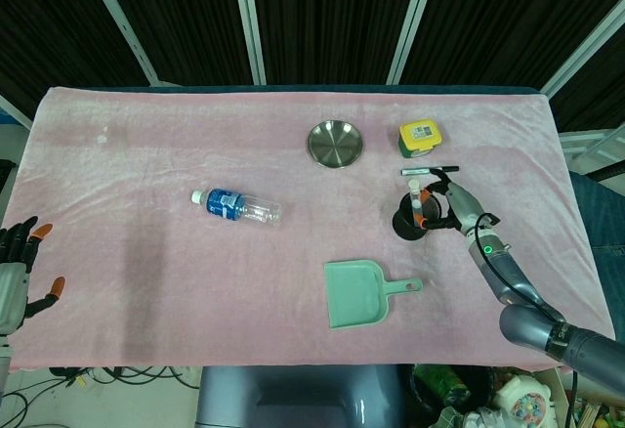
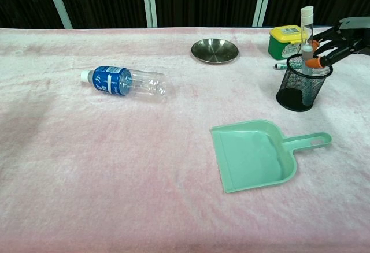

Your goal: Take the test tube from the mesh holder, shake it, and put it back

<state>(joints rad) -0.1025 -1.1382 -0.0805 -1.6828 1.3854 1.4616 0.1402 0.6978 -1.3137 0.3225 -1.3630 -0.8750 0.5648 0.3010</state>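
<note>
— One test tube (image 2: 305, 39), item of record: where does it stand, and who has it?

— Standing upright in the mesh holder (image 2: 303, 83), lower part inside the basket, white cap well above the rim. Right hand (image 2: 338, 38) at the rim, orange-tipped fingers (image 2: 313, 63) closed against the glass; tube held in a pinch. Left hand (image 1: 21, 270) far off at the near left table edge, fingers spread, holding nothing.

— Progress?

— Cannot tell from this alone whether the tube is about to come out or is being set back. Either way, the release is not yet done.

— Room for moving?

— Crowded behind the holder: yellow-lidded tub (image 2: 287, 41) and a marker pen (image 1: 422, 170) just beside it. Green dustpan (image 2: 259, 155) lies nearer the robot. Steel dish (image 2: 215, 50) and water bottle (image 2: 126, 82) well apart to the left. Open room straight up; table's right edge close to the arm.
</note>
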